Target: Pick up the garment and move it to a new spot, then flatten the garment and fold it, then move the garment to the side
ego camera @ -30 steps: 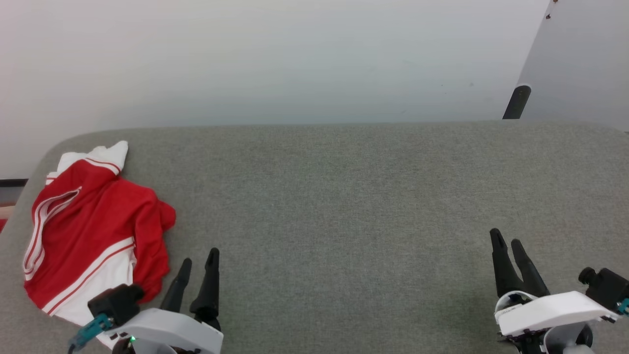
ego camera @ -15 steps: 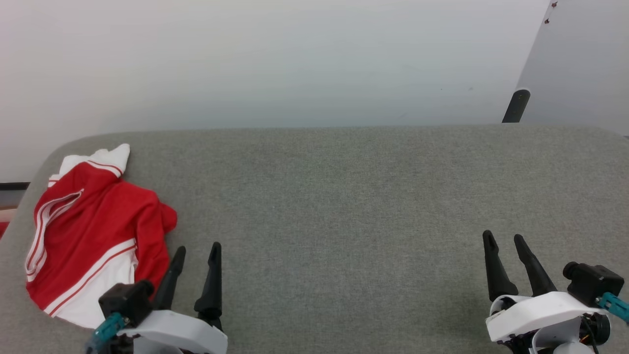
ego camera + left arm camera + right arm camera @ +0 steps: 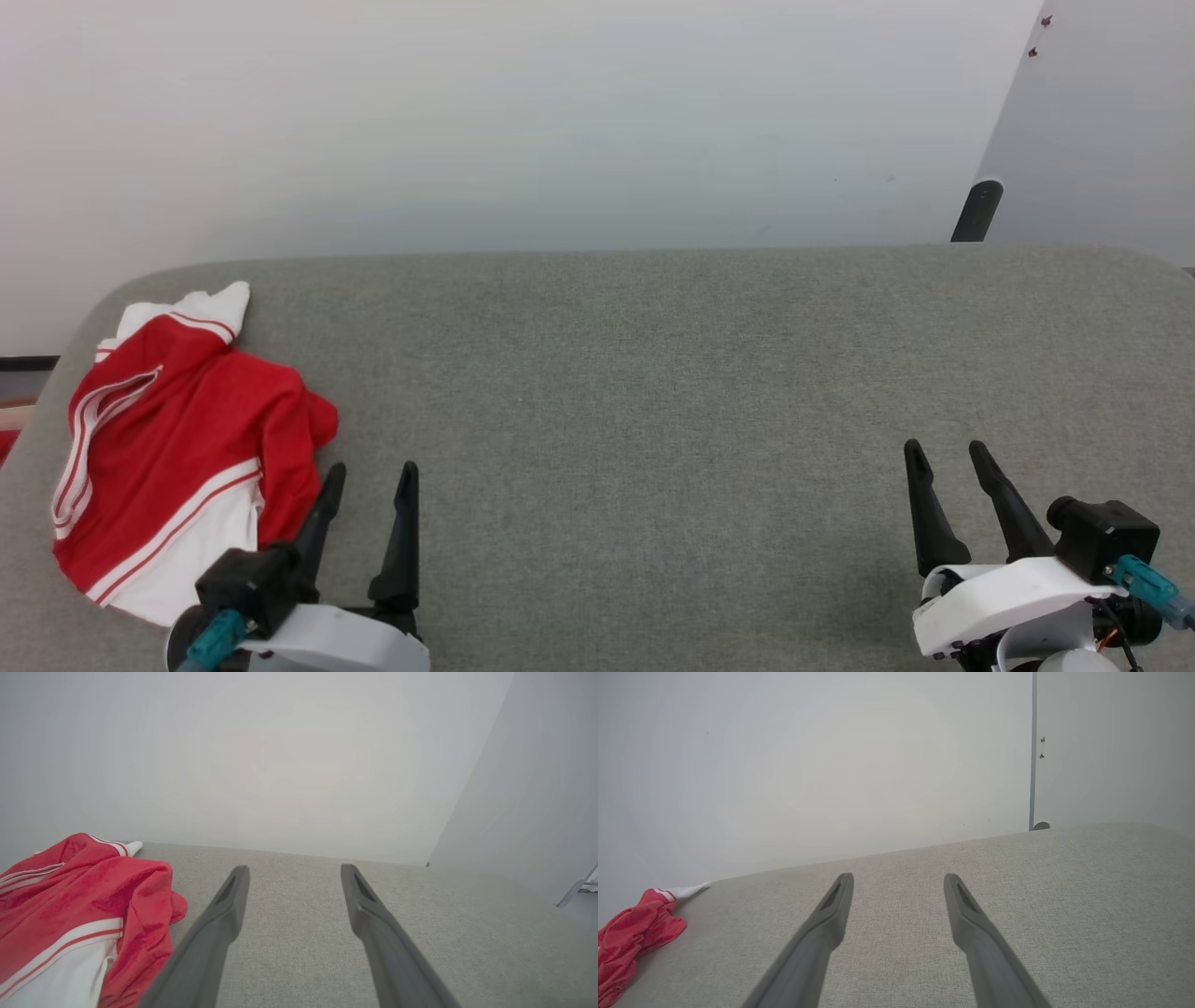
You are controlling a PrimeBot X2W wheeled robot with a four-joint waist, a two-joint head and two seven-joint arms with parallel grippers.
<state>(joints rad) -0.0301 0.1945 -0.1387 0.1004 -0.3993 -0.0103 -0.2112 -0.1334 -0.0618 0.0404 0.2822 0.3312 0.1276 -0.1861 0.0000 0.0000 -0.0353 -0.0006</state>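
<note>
Pale wall (image 3: 560, 112) runs behind the whole work area; a second grey panel (image 3: 1111, 121) meets it at an angle on the far right.

Counter (image 3: 653, 373): grey woven cover, wide. Far edge straight along the wall, far-left corner rounded, left edge running down toward me. I see a broad stretch of open fabric from the middle through to the right end, and all of the far strip along the wall.

Garment (image 3: 177, 439): red with white sleeves and striped trim, lying crumpled at the counter's left end. One white sleeve points at the rounded corner; the striped side sits close to the left edge. It rests on the counter with nothing gripping it.

Left end effector (image 3: 372, 469): raised at near left, fingers spread apart and released, nothing between them. Its outer finger is above the level of the garment's red right hem, not touching it.

Right end effector (image 3: 944, 448): near right, well apart from the garment, fingers likewise spread and released over bare cover.

Dark post (image 3: 976, 210): stands behind the far edge, right side.
</note>
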